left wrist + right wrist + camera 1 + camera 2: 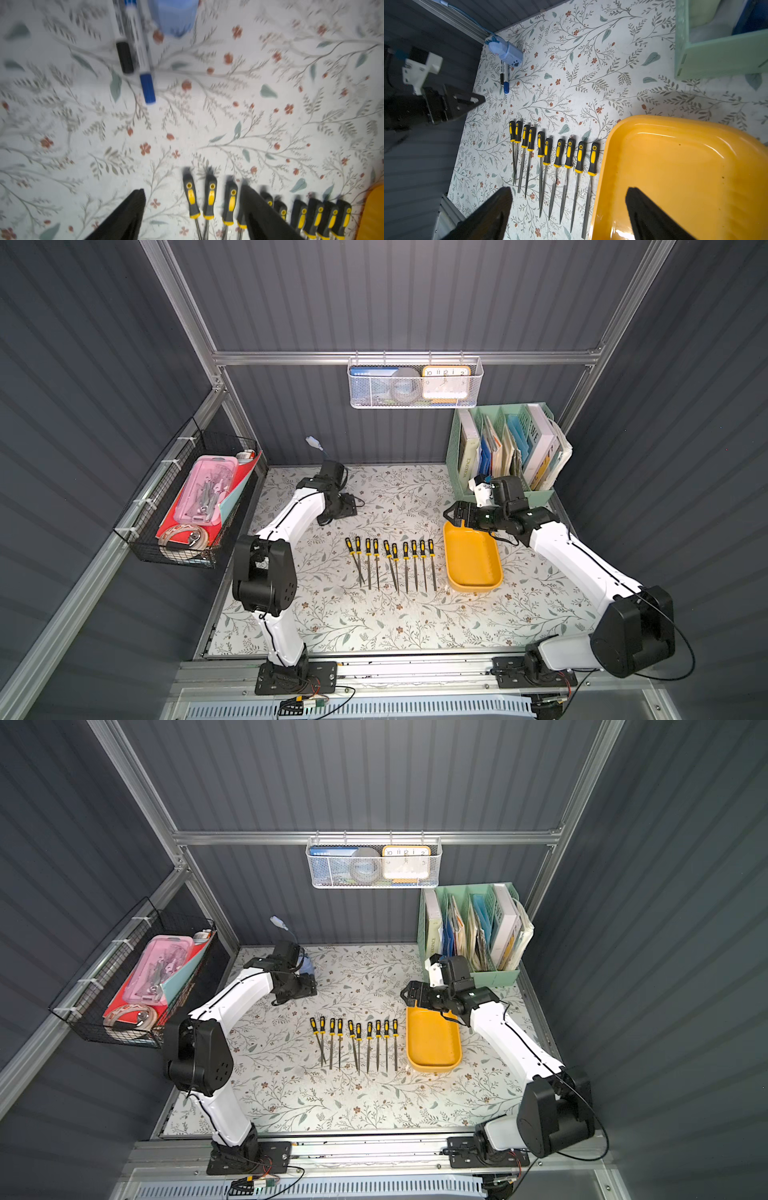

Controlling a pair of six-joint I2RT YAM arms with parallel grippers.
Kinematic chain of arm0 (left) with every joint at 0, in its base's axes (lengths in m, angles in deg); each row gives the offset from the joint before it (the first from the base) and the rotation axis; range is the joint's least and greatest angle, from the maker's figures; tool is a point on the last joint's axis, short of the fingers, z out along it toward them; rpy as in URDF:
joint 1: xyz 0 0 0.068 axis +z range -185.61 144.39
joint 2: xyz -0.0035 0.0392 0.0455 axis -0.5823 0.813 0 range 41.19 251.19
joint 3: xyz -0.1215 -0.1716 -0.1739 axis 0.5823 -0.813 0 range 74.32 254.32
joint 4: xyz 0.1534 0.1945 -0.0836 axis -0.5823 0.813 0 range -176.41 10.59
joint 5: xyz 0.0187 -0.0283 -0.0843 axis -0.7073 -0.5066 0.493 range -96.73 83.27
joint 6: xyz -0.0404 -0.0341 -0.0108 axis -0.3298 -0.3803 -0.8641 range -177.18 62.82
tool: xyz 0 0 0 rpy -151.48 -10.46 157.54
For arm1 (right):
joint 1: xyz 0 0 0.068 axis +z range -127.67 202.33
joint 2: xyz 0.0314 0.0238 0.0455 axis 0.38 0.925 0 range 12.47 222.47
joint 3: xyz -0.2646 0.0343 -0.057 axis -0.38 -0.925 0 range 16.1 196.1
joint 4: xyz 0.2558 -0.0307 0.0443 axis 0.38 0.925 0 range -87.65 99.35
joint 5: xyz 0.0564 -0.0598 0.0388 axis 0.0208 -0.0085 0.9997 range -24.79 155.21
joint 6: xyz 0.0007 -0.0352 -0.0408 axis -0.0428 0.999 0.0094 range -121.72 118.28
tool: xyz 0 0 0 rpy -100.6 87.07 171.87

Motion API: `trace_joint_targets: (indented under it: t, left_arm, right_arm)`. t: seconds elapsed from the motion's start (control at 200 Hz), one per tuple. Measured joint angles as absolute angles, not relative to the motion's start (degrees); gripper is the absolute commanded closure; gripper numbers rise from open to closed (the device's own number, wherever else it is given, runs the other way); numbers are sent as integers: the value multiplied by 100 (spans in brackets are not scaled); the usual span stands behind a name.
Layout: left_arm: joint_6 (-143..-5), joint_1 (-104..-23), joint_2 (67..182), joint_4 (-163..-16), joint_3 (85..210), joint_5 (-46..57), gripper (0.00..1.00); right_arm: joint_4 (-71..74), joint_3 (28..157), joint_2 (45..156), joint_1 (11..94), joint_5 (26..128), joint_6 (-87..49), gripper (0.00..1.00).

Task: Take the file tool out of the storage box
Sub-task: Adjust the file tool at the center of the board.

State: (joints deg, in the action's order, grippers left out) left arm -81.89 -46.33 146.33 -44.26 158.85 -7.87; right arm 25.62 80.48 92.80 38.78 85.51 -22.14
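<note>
Since the yellow storage box [471, 560] looks bare inside, I think the job is just about done. Nearest to me, ten files [390, 564] lie side by side on the flowery table [374, 626], with their thin tips toward me and their black-and-yellow handles away. The last file in the row lies just beside the box, on its left. I see no file in the box.

Farther back, the right pincer [454, 517] hangs over the far end of the box. Its two fingers are spread wide and pinch nothing. In the right wrist view, one finger is above the box and one is above the table.

Farther back again, the left pincer [193, 190] hangs past the handles, with its fingers apart and nothing in it.

Next, I think I only need to check the box and pull both arms back without bumping the row.
</note>
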Motion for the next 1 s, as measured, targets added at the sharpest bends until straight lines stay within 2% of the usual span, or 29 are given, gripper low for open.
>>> trace_joint_targets:
  t: [0.04,0.285,0.645,0.735,1.001]
  left_arm:
    - [-8224,-4633,14629,-4387,15699,-698,44]
    - [-8323,-4633,14627,-4463,14980,-355,45]
    - [-8412,-4633,14644,-4791,14954,-202,49]
    - [-8428,-4633,14670,-4813,14951,-202,55]
    - [-8439,-4633,14777,-4915,14912,-204,57]
  right_arm:
    - [2564,8048,9298,3878,8548,-2214,9]
    - [2684,8048,9588,3878,8568,-2153,9]
    - [2785,8048,9706,3878,8577,-2009,9]
    - [2833,8048,9759,3876,8575,-1985,9]
    - [2955,8048,9805,3867,8597,-1932,10]
